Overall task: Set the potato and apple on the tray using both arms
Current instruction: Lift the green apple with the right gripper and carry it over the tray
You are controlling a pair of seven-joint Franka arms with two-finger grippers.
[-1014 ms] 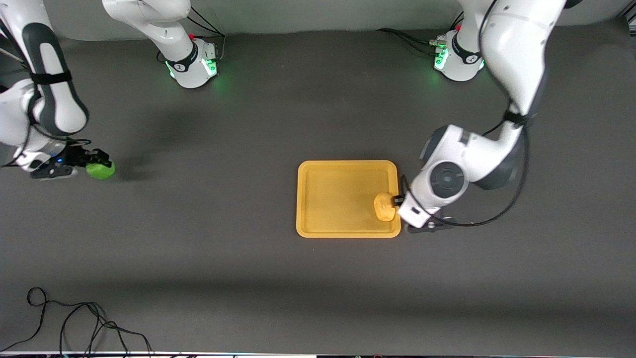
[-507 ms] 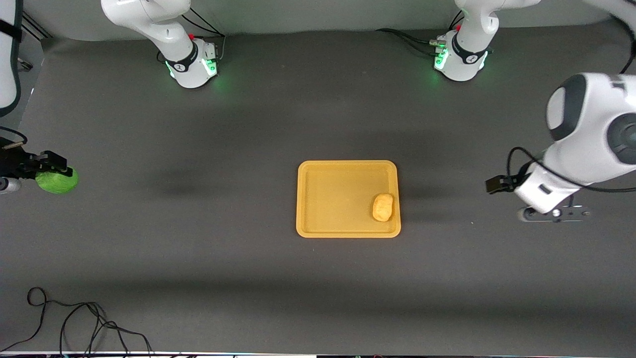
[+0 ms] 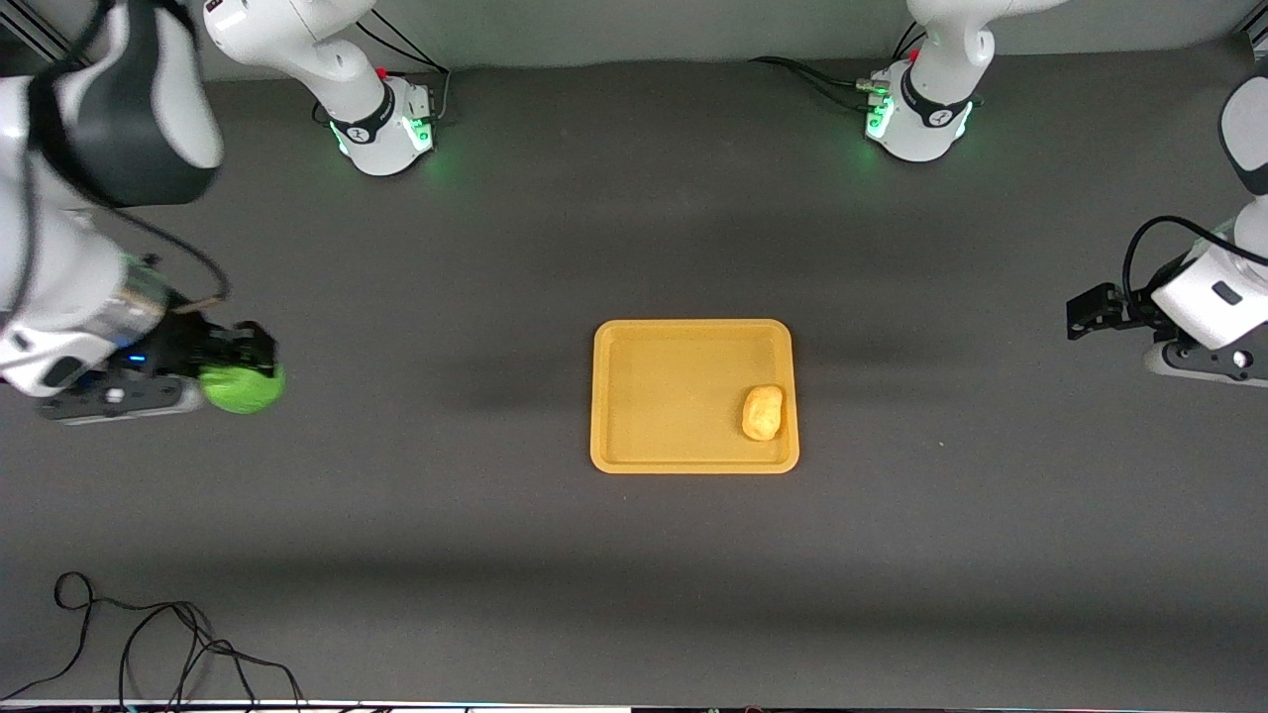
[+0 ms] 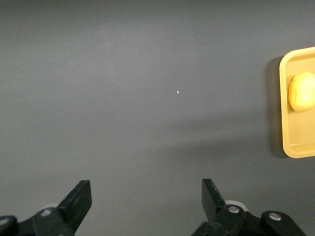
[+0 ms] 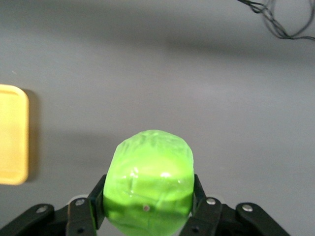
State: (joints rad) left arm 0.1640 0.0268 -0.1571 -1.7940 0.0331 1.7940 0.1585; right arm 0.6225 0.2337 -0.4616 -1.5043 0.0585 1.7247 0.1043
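Dark grey tabletop (image 3: 634,555) carries the tray (image 3: 693,460) near its middle, with the potato (image 3: 763,412) lying in the tray at the end toward the left arm, close to the rim. The right pincer (image 3: 253,374) is clamped on the apple (image 3: 243,388), up over the tabletop near the right arm's edge. The left pincer (image 3: 1080,319), fingers apart and empty, hangs near the left arm's edge.

Risk, as I judge it: the smooth round apple could slip during the long carry, or roll off the low rim once released.

Half a second ago the apple was closer to that edge; the left pincer has drawn farther from the tray.
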